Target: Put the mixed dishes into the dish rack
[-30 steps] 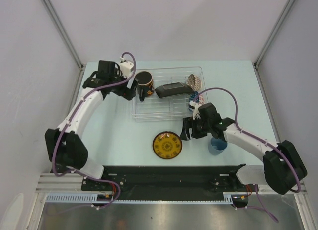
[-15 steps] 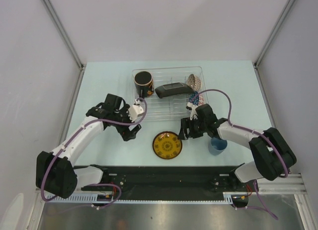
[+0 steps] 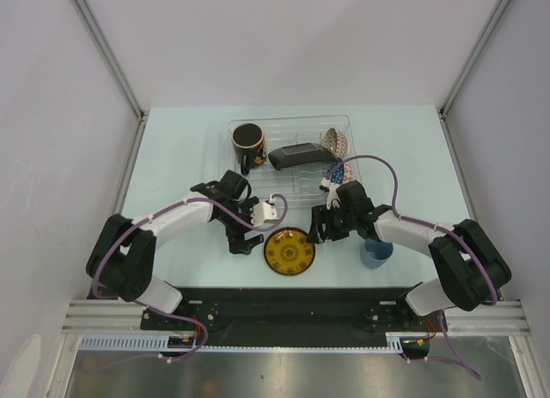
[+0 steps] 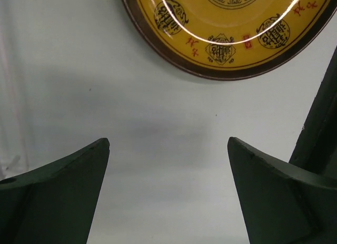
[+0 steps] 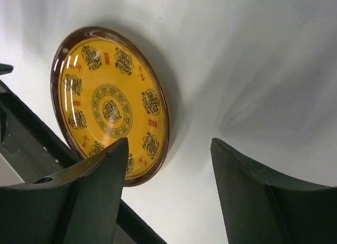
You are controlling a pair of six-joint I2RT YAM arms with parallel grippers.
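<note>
The yellow-brown saucer (image 3: 290,251) lies flat on the table in front of the clear dish rack (image 3: 258,192). In the rack are the red-inside dark cup (image 3: 247,142), the black square plate (image 3: 296,155), the beige bowl (image 3: 337,141) and the blue patterned bowl (image 3: 338,170). The light blue cup (image 3: 375,253) stands on the table to the right of the saucer. My left gripper (image 3: 247,241) is open and empty just left of the saucer (image 4: 226,28). My right gripper (image 3: 319,229) is open and empty just above the saucer's right edge (image 5: 110,104).
The black base rail (image 3: 292,303) runs along the near edge just in front of the saucer. The right arm's forearm passes over the light blue cup. Grey walls close in the table on the left, right and back.
My left arm has drawn back from the dark cup in the rack's left end and swung down to the saucer's left side. My right gripper has shifted slightly toward the saucer.
</note>
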